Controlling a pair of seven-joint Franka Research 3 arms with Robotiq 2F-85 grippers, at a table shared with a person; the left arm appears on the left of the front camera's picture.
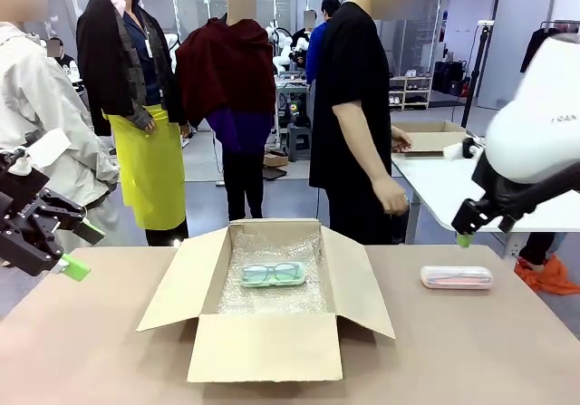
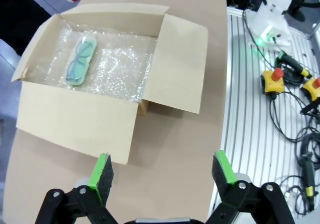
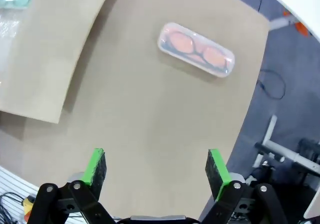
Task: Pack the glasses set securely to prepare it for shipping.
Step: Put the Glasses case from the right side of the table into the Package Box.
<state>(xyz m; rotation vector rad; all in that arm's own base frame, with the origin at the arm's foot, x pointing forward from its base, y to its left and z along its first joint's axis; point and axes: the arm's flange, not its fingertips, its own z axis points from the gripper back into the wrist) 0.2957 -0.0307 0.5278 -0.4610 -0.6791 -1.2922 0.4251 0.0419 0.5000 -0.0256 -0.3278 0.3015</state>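
Observation:
The mint-green glasses pack (image 1: 274, 274) lies on bubble wrap (image 1: 272, 287) inside the open cardboard box (image 1: 263, 346) at the table's middle; the left wrist view has the same pack (image 2: 80, 61) in the box (image 2: 170, 68). The pink glasses pack (image 1: 456, 277) lies flat on the table right of the box, and it lies ahead of my right fingers in the right wrist view (image 3: 196, 49). My left gripper (image 1: 77, 251) hovers open at the far left, above the table (image 2: 161, 176). My right gripper (image 1: 464, 238) hangs open above the pink pack (image 3: 156, 171). Both hold nothing.
A person in black (image 1: 353, 106) stands behind the box at the far side, a hand (image 1: 394, 197) near the waist. More people stand behind on the left. A white table (image 1: 444, 188) with a cardboard tray is at back right. Cables and stop buttons (image 2: 274, 79) lie beside the table.

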